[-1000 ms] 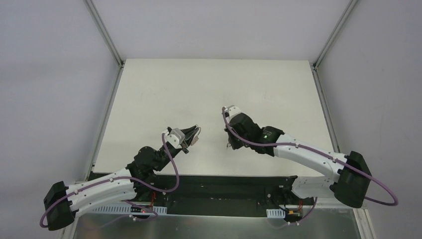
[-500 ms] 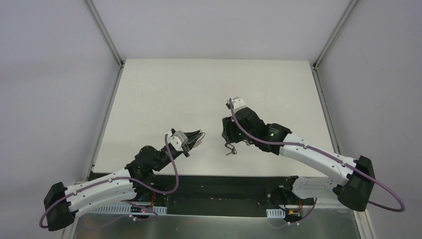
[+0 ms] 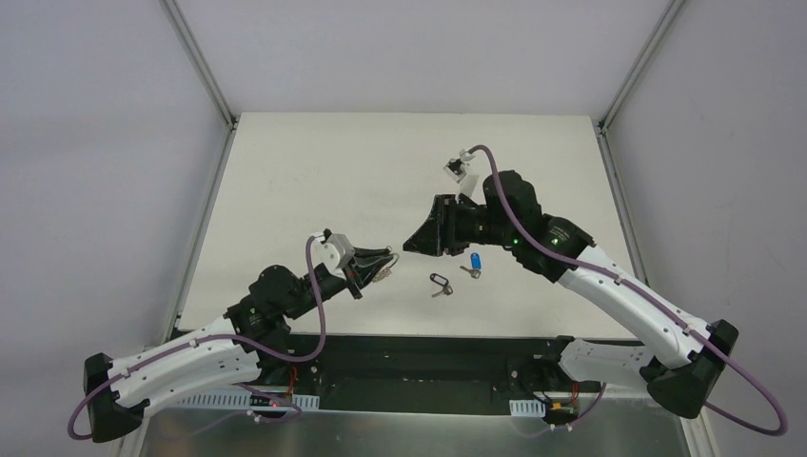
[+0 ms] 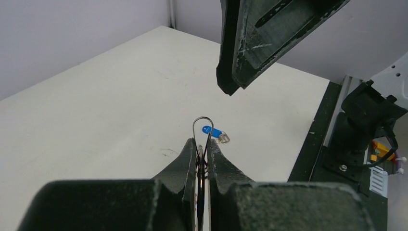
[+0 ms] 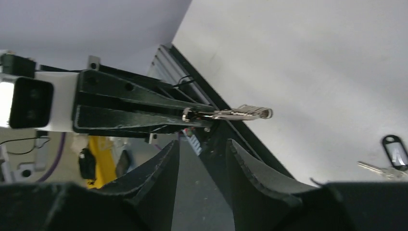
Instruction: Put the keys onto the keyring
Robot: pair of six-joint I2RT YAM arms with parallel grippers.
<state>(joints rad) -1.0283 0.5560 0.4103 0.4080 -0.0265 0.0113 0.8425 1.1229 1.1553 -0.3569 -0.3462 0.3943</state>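
We held the keyring (image 4: 204, 118) pinched tight in the left pincer (image 4: 202, 149), raised off the desk (image 3: 314, 181) with its loop poking forward for threading, while our right pincer (image 5: 202, 144) hovered half-open and empty opposite, the blue-headed key (image 3: 475, 261) and black-headed key (image 3: 439, 282) lying loose on the desk below.

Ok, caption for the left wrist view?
Left end effector pinches the keyring upright; blue key lies on the table beyond.
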